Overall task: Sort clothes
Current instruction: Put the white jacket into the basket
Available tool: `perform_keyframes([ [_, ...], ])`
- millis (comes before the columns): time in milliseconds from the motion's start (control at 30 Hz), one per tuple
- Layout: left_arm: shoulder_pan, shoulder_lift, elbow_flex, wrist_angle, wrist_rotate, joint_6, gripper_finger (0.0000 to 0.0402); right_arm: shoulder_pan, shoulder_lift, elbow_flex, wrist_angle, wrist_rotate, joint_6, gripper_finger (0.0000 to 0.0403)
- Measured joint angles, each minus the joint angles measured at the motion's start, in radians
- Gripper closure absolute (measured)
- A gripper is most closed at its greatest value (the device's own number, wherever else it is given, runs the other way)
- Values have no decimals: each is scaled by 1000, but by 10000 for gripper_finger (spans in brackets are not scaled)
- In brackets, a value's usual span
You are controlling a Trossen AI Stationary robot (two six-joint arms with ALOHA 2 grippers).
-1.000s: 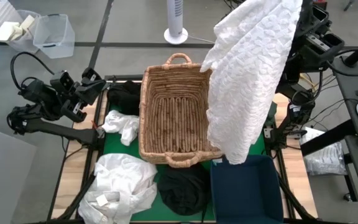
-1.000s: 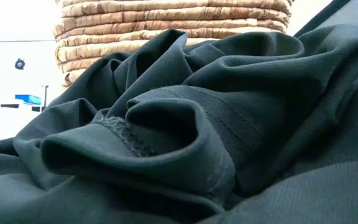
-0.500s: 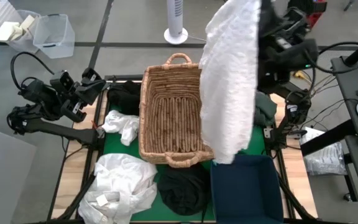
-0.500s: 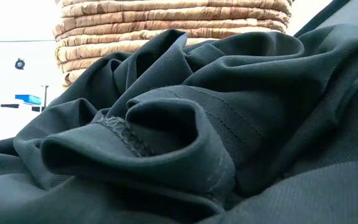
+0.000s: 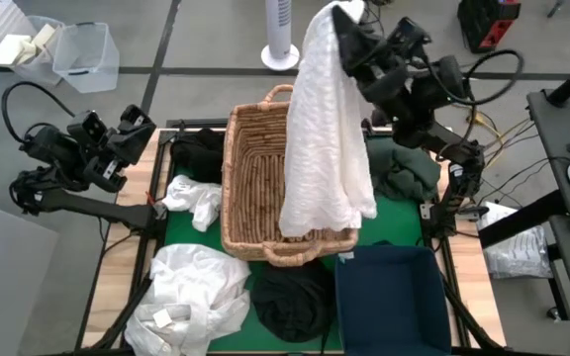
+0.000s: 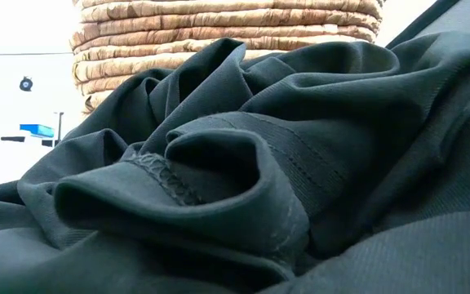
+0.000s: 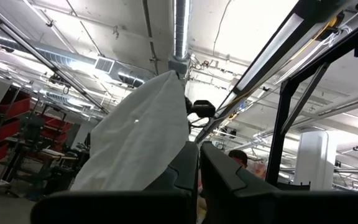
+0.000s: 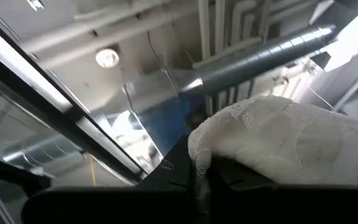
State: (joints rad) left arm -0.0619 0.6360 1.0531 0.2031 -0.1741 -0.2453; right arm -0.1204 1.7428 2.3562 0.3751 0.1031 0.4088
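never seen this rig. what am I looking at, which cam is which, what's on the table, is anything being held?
It is a two-armed robot at a table, sorting laundry. The overhead picture shows everything. The right gripper, fingers shut, holds a white textured garment hanging above a wicker basket. The left gripper is shut and empty, waiting off the table's left edge.

On the table: a dark blue bin in front of the basket, white clothes at the front left, a black garment beside them, and a dark green garment to the basket's right.

The table-level camera sits almost against dark fabric, with the basket behind. Each wrist camera looks past its own fingers toward the ceiling; the right one shows the pinched white cloth.
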Motion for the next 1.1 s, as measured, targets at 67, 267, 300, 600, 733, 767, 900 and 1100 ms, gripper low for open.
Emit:
perform_keyframes([
  [67,0,-5,0,0,0,0,401,-8,0,0,-51,1,0,390],
  [267,0,-11,0,0,0,1,401,-30,0,0,-246,2,0,390],
  [300,0,-11,0,0,0,1,401,-31,0,0,-282,2,0,390],
  [600,0,-11,0,-2,0,1,401,-34,12,0,-577,-21,-27,390],
  [733,0,-10,0,-3,0,1,401,-35,13,0,-811,-53,-41,390],
  [767,0,-11,0,-3,0,1,401,-35,13,0,-882,-53,-49,390],
  [900,0,-10,0,-10,0,1,401,-35,12,0,-1150,-54,-89,390],
  [1100,0,-10,0,-29,0,1,401,-35,12,0,-1472,-49,-146,385],
])
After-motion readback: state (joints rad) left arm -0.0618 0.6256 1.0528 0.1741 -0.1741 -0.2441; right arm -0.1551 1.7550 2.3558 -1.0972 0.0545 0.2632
